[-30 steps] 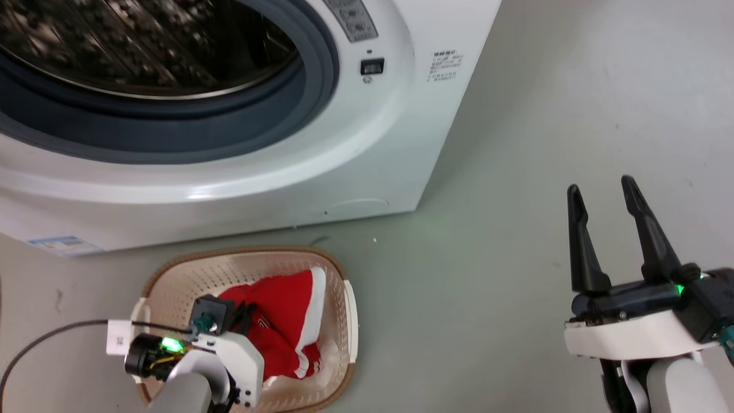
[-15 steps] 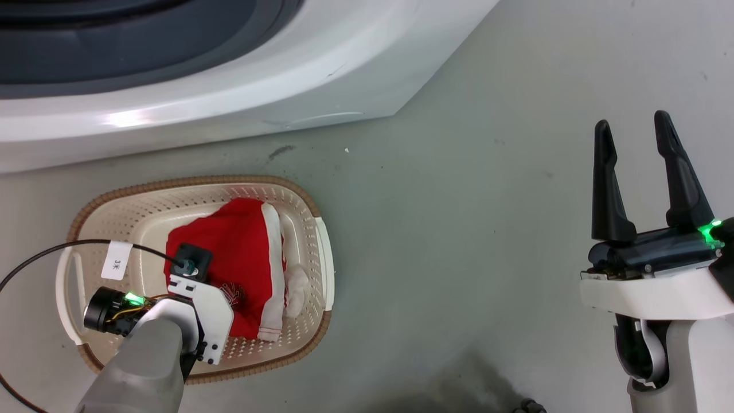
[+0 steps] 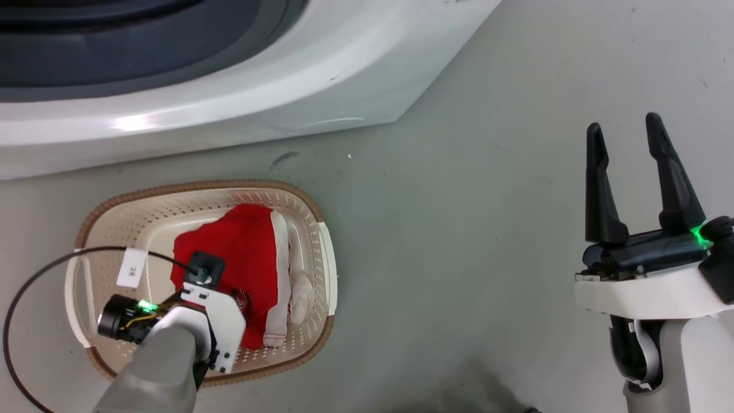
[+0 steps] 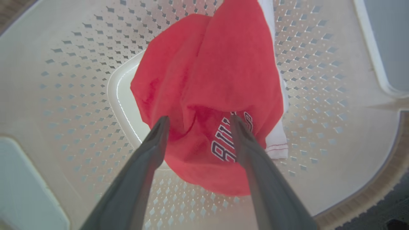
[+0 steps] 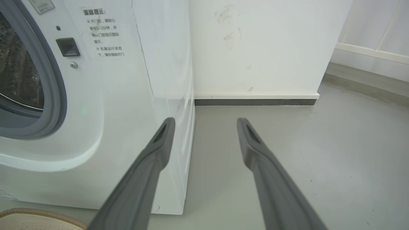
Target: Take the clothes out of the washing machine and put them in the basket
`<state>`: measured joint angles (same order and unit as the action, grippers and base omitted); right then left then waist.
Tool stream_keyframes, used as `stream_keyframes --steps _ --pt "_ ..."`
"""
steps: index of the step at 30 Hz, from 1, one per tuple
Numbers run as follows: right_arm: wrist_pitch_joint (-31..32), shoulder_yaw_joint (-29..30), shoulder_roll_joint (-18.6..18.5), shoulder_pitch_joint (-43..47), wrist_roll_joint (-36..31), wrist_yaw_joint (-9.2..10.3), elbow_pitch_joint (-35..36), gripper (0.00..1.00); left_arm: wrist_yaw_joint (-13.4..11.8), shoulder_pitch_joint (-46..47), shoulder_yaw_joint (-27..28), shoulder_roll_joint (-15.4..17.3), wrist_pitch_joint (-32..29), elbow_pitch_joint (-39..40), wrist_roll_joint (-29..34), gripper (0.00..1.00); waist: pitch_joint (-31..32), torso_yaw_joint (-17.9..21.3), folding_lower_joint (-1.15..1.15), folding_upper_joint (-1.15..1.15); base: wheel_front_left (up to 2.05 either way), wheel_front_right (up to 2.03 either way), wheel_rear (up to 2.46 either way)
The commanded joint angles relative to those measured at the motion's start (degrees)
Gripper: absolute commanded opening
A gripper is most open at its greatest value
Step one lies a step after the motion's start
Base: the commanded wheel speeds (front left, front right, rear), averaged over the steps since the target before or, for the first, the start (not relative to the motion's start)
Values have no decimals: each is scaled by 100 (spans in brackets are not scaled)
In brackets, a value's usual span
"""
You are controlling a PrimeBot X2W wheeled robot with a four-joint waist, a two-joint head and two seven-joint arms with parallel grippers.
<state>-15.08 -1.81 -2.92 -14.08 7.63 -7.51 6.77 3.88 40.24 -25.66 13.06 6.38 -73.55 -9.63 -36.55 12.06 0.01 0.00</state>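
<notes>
The red clothes [image 3: 241,252] with white trim lie bunched in the cream basket [image 3: 200,186] on the floor in front of the washing machine [image 3: 229,115]. My left arm's wrist [image 3: 212,321] hangs over the basket and hides its fingers in the head view. In the left wrist view my left gripper [image 4: 198,118] is open just above the red clothes [image 4: 217,73], one finger on each side of the dark lettering, with the basket [image 4: 64,80] all round. My right gripper [image 3: 625,135] stands open and empty above bare floor at the right.
The machine's grey door ring [image 3: 143,57] runs along the top of the head view. In the right wrist view the washing machine [image 5: 127,80] stands left of my right gripper [image 5: 207,119], a white wall [image 5: 255,48] behind, and the basket rim [image 5: 32,215] at the lower left.
The head camera has tilted down, so the drum opening has left the top of the picture. The garment now lies spread in the basket under the left wrist. The right gripper stays open.
</notes>
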Motion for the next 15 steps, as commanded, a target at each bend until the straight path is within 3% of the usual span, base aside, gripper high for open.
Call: stream_keyframes --steps 1,11,15 --pt "-13 -17 8 92 -45 5 -40 100 -26 -126 21 -46 117 -8 -63 100 270 -70 -1 0 0 0 0" --pt "-13 -99 6 679 -208 5 -280 100 -110 -774 237 -310 847 151 -421 100 1391 -320 -1 0 0 0 0" --pt "-13 -82 7 901 -267 5 -345 100 -271 -1144 505 -352 889 864 -597 100 1758 -440 -1 0 0 0 0"
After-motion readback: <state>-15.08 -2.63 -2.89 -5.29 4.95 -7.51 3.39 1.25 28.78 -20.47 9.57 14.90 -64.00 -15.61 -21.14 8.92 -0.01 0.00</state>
